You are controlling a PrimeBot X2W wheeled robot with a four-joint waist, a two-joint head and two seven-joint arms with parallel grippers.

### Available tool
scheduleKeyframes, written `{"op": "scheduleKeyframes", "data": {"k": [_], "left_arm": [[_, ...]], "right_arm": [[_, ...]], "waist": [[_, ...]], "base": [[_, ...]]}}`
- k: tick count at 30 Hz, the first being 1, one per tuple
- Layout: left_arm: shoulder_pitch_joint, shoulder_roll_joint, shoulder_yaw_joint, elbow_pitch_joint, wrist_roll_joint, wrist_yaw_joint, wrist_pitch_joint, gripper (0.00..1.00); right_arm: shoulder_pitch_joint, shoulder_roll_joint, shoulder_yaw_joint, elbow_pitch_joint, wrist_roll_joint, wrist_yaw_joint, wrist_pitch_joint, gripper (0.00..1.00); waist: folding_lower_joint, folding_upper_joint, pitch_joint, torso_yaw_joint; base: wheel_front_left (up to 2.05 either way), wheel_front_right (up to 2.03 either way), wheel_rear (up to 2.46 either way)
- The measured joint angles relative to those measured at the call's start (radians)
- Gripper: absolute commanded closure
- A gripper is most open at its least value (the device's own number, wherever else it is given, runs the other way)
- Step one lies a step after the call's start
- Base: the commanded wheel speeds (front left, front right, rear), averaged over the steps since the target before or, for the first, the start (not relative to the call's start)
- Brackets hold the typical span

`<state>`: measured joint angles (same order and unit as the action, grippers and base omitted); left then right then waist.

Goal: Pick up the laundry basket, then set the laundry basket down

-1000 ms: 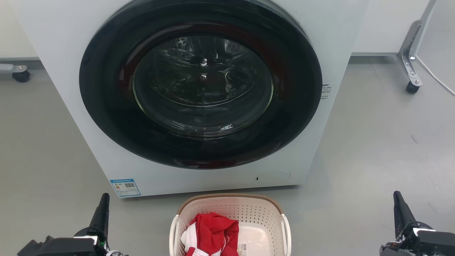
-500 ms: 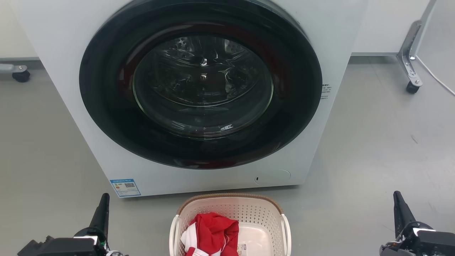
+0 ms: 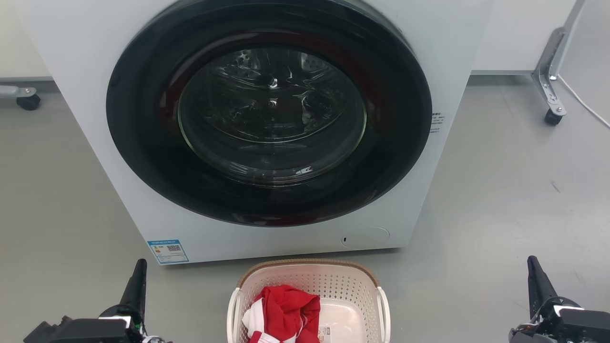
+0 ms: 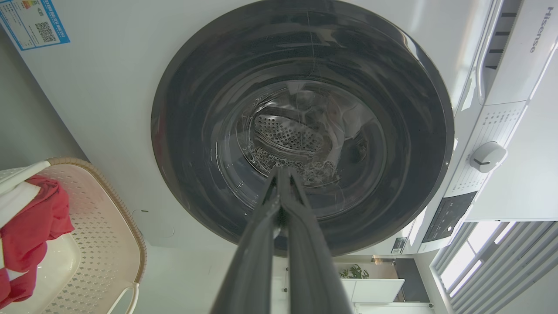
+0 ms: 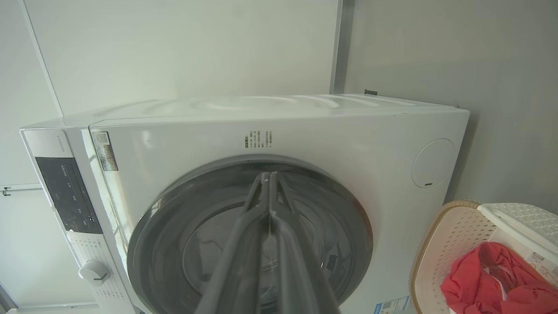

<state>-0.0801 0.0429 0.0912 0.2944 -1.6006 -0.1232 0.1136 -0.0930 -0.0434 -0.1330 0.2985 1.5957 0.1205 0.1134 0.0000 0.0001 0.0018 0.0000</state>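
— How do they look?
— The left gripper (image 3: 140,267) and right gripper (image 3: 533,269) each carry two long, dark grey fingers (image 4: 257,244) tapering to points. Behind the jaws sit blocky black housings (image 3: 86,329) with white patches (image 3: 566,309).

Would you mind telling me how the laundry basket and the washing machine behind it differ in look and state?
The laundry basket is low and small; the washing machine towers behind it. The basket is cream, perforated, with a brown woven-look rim; the machine is smooth white with a dark round door. The basket is open-topped and holds a red-and-white garment; the machine's door is shut. Both stand on the grey floor.
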Motion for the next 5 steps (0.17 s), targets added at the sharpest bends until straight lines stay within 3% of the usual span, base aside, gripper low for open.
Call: {"op": "scheduleKeyframes", "data": {"k": [5], "left_arm": [[0.0,0.0,0.0,0.0,0.0,0.0,0.0,1.0]], "right_arm": [[0.0,0.0,0.0,0.0,0.0,0.0,0.0,1.0]], "waist": [[0.0,0.0,0.0,0.0]], "base": [[0.0,0.0,0.0]]}}
